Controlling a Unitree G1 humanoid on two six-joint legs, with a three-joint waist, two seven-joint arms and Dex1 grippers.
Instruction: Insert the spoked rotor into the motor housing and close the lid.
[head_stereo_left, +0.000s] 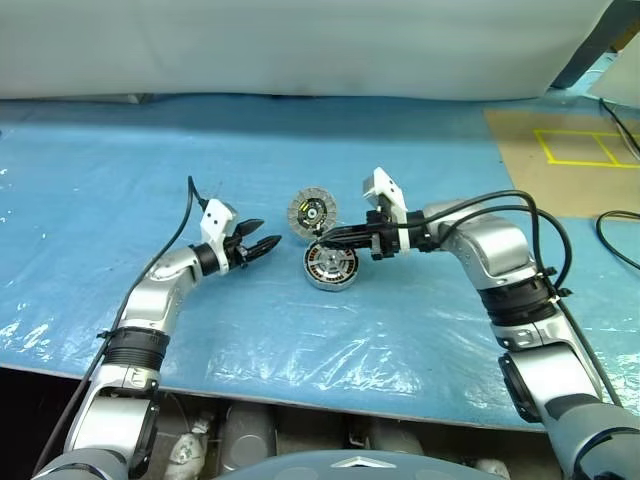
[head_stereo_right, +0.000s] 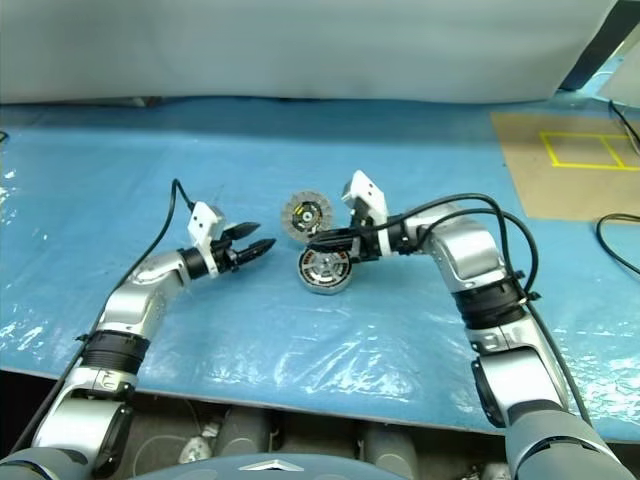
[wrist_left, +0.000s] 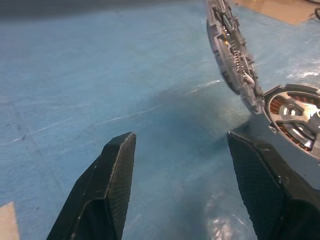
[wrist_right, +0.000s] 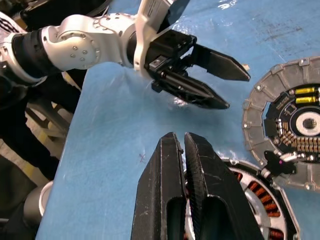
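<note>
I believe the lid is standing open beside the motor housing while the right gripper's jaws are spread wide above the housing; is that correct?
Not quite. The lid does stand open beside the motor housing, but the right gripper has its jaws shut, pressed together above the housing, as the right wrist view shows. The left gripper is the one with open jaws.

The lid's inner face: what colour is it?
The lid has a silver-grey ribbed rim around a dark centre with yellow marks, clearest in the right wrist view.

A glossy blue sheet (head_stereo_left: 300, 330) covers the table; behind hangs what looks like white cloth (head_stereo_left: 300, 45).
</note>
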